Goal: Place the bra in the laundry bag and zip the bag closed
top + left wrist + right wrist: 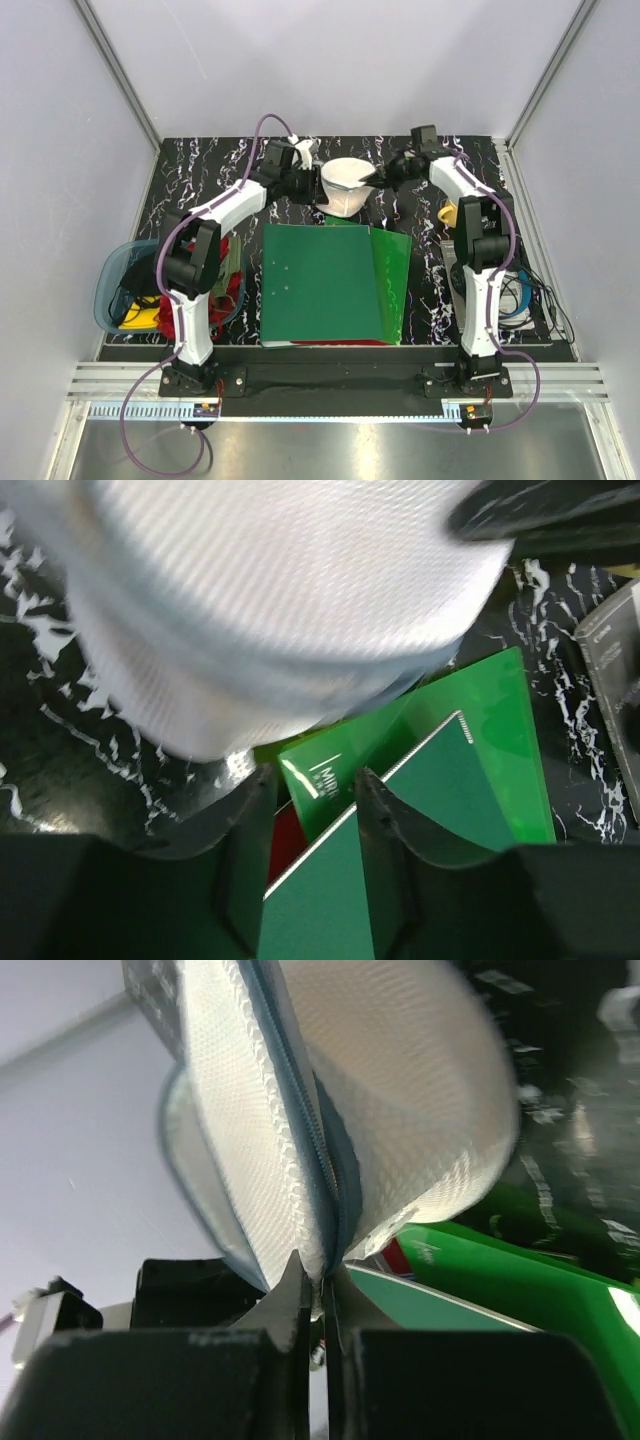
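Setting: a robotics laboratory test cell.

Evidence: plain pale panel walls [330,70] held by bare aluminium corner struts [115,75] enclose a black, white-veined tabletop [200,165]. A white-and-black jointed left robot arm [215,215] and a matching right robot arm [480,230] are mounted at a slotted aluminium rail [330,378] on the near edge. Exposed purple cable [262,125] runs along the arms. Loose wiring [520,300] lies at the right side.
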Tool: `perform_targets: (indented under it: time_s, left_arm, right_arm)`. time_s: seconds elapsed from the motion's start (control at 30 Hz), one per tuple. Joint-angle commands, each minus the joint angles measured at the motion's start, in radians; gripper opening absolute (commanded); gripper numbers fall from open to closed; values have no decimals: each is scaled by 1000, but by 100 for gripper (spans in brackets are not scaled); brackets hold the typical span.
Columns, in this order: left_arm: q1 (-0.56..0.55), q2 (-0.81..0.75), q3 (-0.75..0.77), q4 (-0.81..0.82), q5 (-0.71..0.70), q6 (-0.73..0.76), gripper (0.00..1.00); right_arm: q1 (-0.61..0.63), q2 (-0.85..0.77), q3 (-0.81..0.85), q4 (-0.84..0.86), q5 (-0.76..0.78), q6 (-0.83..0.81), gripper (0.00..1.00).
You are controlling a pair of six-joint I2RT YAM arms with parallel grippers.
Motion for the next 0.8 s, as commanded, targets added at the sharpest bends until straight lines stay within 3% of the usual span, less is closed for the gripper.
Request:
perform_targets:
  time_s: [0.0,0.4,0.77]
  left_arm:
    - [8,-5,8,42,-28,-54,43]
    - [-77,-51,-69,188,-63,-76,64]
    - [-105,-35,-50,275,-261,-123,61]
  right_arm:
    - [-28,-112,-120,115,-3,224,0]
    - [-19,-183,-206,172,44,407,0]
    - [-4,-206,-226,202,66,498,0]
